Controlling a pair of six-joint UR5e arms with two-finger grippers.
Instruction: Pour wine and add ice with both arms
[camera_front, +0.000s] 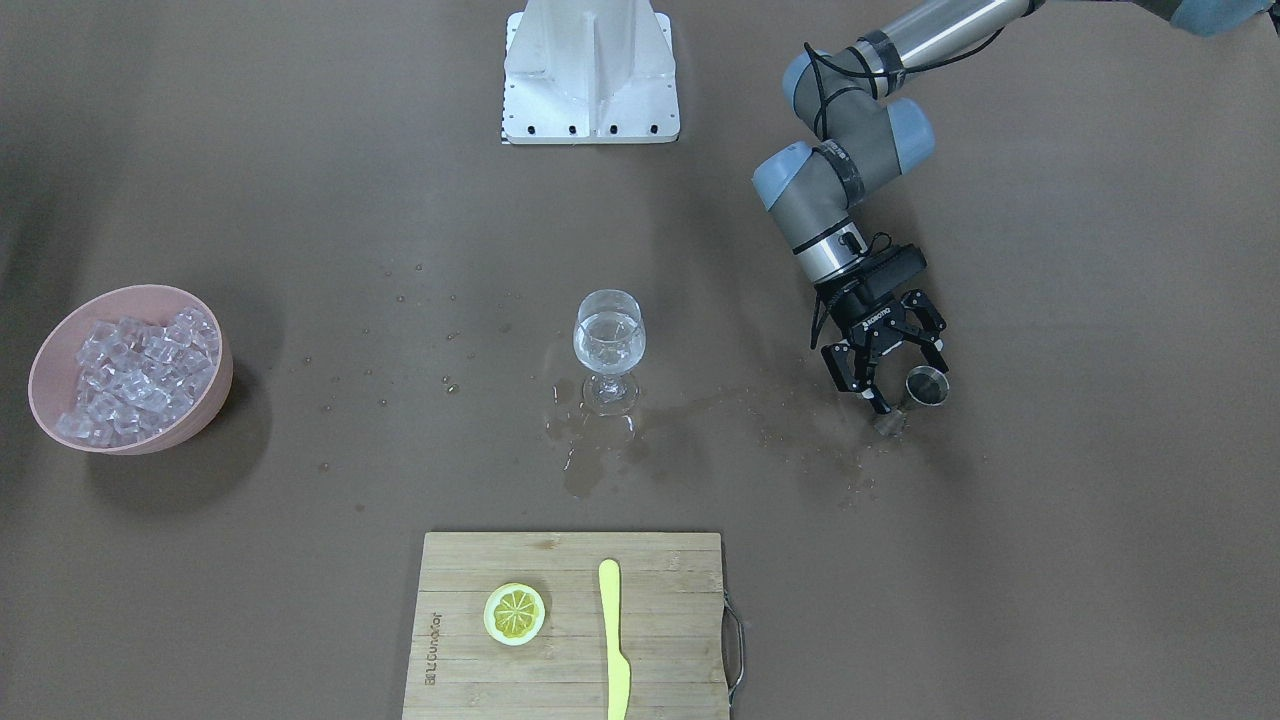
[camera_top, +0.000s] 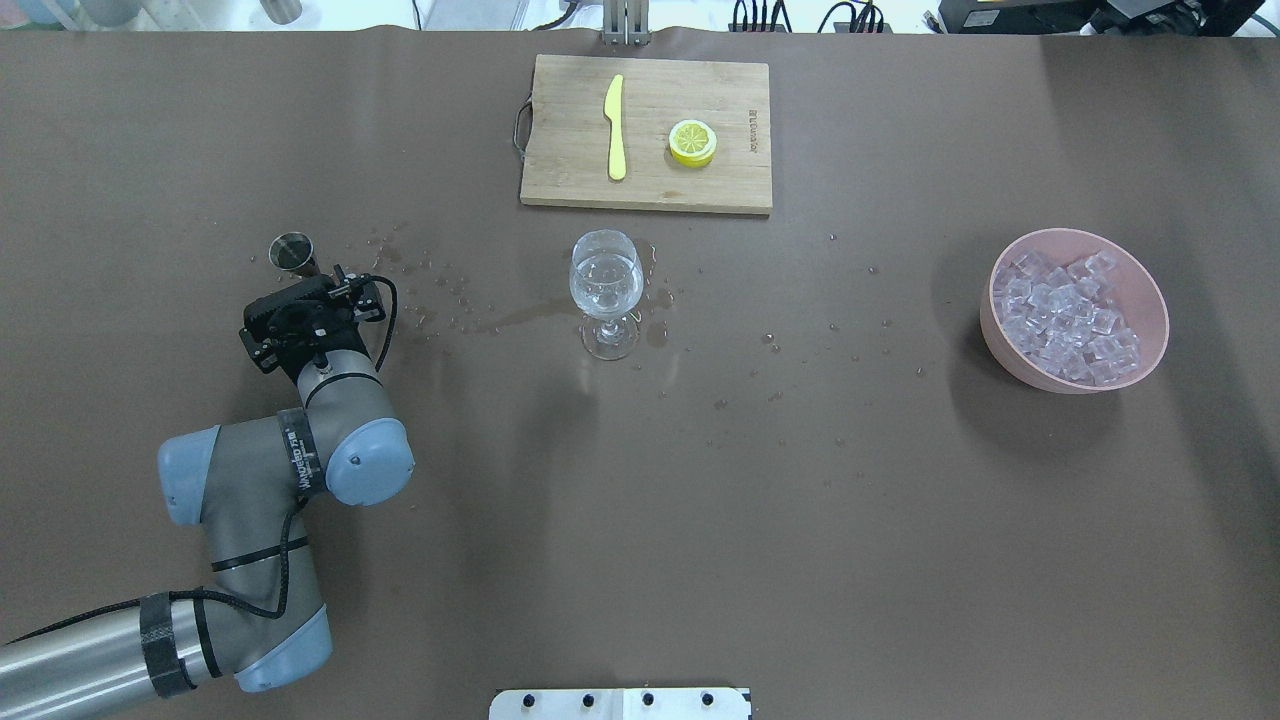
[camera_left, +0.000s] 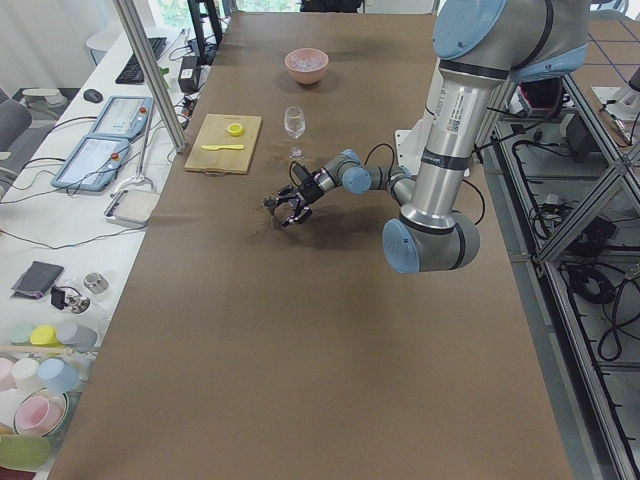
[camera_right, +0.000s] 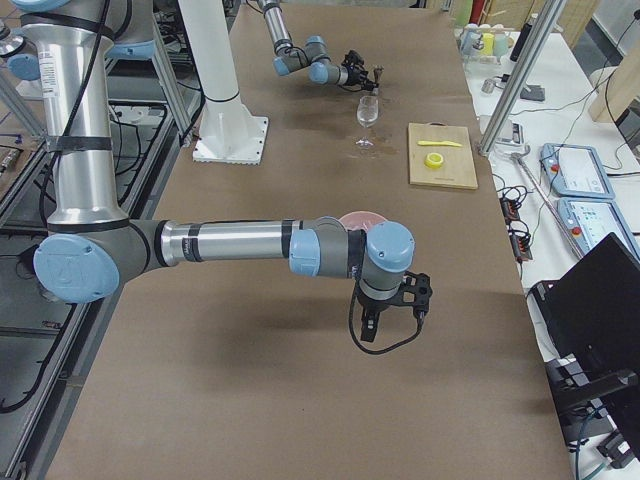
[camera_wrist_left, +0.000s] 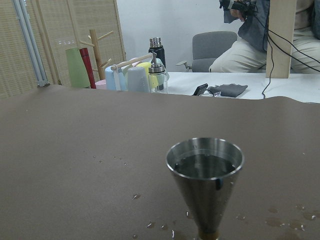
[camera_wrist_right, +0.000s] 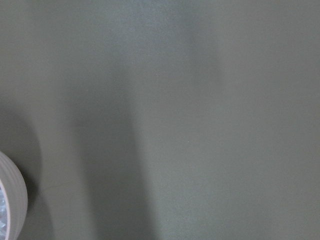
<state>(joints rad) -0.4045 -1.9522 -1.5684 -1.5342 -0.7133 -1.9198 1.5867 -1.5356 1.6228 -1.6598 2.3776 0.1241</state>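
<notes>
The left arm (camera_front: 850, 190), on the robot's left of the white base block (camera_front: 590, 75), is silver tube with grey joints and light blue caps. A black cable (camera_top: 392, 318) runs to its black left gripper (camera_front: 895, 378), lettered in white. The right arm (camera_right: 230, 243) has the same colours.

One wine glass (camera_front: 609, 345), one metal jigger (camera_front: 928, 386) and one pink bowl (camera_front: 215, 400). The bowl holds ice cubes (camera_front: 140, 375), heaped and far too many to count one by one. One wooden cutting board (camera_front: 670, 650) bears one yellow knife (camera_front: 613, 640) and one lemon slice (camera_front: 514, 613). One left arm (camera_front: 850, 180) and one right arm (camera_right: 230, 243) — two in all — and one white base block (camera_front: 590, 80).
</notes>
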